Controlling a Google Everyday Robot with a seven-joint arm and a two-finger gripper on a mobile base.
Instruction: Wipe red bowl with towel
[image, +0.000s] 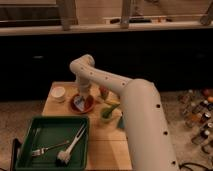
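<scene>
**Bowl may skid under the wipe**

The tool reaches down into the red bowl, left of centre on the desk, over the towel (whether it holds it, I cannot tell). Sideways pressure could shove the bowl into the white cup.

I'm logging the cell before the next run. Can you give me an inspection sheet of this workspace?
Surface: light wooden table.
Job's things: red bowl toward the table's back; pale towel inside it.
Clutter: green tray at front left holding a fork and a brush; white cup left of the bowl; green items to its right.
Gripper: gripper lowered over the bowl, at the towel.
Cables: a dark one on the floor at bottom right.
Surroundings: dark counter front behind the table; bottles at right.
</scene>
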